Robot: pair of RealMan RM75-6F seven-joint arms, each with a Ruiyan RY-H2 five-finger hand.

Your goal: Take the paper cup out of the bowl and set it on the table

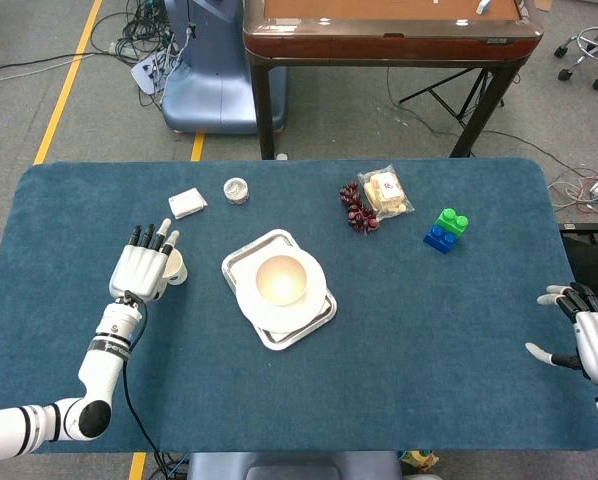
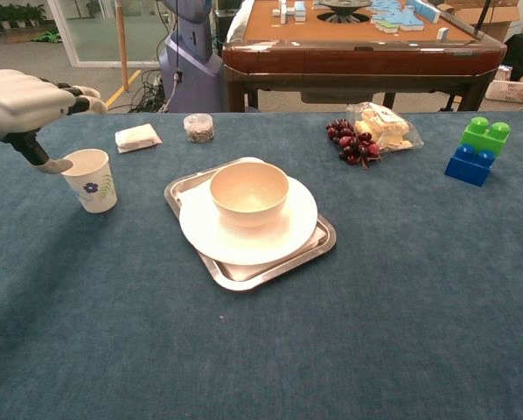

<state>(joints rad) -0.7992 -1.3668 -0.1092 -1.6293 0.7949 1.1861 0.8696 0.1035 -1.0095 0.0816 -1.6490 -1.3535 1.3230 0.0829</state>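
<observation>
Our left hand [image 2: 25,101] hovered above the table's left side with its fingers spread and nothing in its grasp; one fingertip sat at or just beside the rim of the paper cup [image 2: 91,179] (contact was too close to call). The cup stood upright on the blue table [image 2: 375,306] just at the hand's 3 o'clock in the head view, well apart from the bowl [image 2: 249,192], so we judged the placing done and the open hand simply clear of the cup. The bowl sat empty on a white plate [image 2: 288,232], itself on a metal tray [image 2: 318,245], at the cup's 3 o'clock. A small white packet [image 2: 137,136] and a little jar [image 2: 198,127] lay toward 12 o'clock. Our right hand [image 1: 594,335] rested idle at the table's far right edge, fingers apart, holding nothing.
</observation>
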